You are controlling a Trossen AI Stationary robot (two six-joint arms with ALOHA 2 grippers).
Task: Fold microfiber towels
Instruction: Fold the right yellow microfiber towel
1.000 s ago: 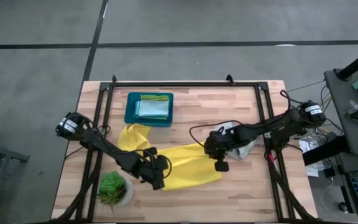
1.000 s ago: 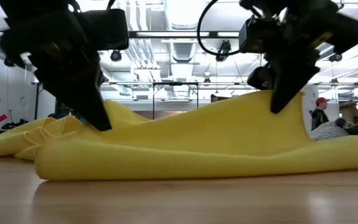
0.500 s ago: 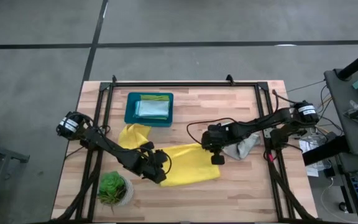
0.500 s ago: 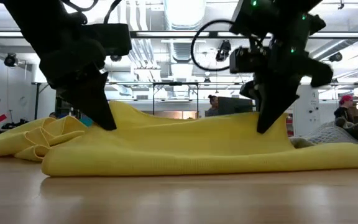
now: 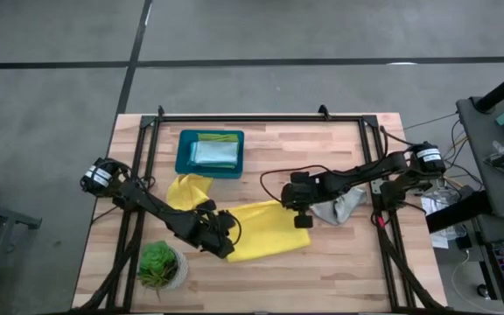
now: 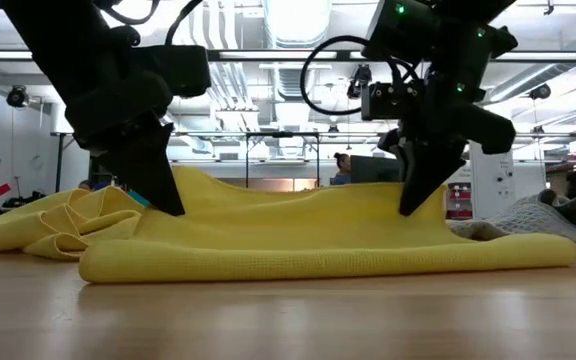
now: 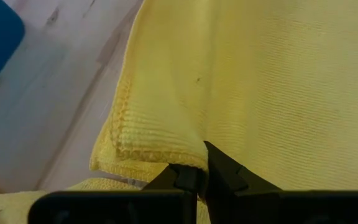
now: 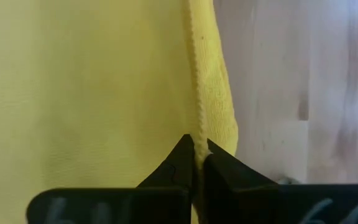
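A yellow microfiber towel lies folded over itself at the table's middle front, its fold toward the near edge. My left gripper is shut on its left end and my right gripper on its right end; both also show in the low view. A second yellow towel lies crumpled just behind the left end. A pale grey towel lies bunched to the right. Lime green and light blue towels lie folded in the tray. My left gripper pinches the towel's stitched hem at a corner of the upper layer between its two fingers, coming from above and slanting down. The held edge stands a little above the lower layer, which lies on the table. My right gripper pinches the towel's stitched hem between its two fingertips, coming from above and pointing down. The held edge is raised a little, and the cloth slopes down from it to the table.
A teal tray stands at the back left. A small green potted plant stands at the front left, close to my left arm. Black frame rails run along the table's left, right and far edges. Bare wood shows at the front right.
My right gripper has gone toward the table's left and far edges and down, carrying the towel's right end with it. My left gripper has shifted slightly the same way. The upper layer has sunk lower and flatter over the lower layer, and the towel's right end has drawn in.
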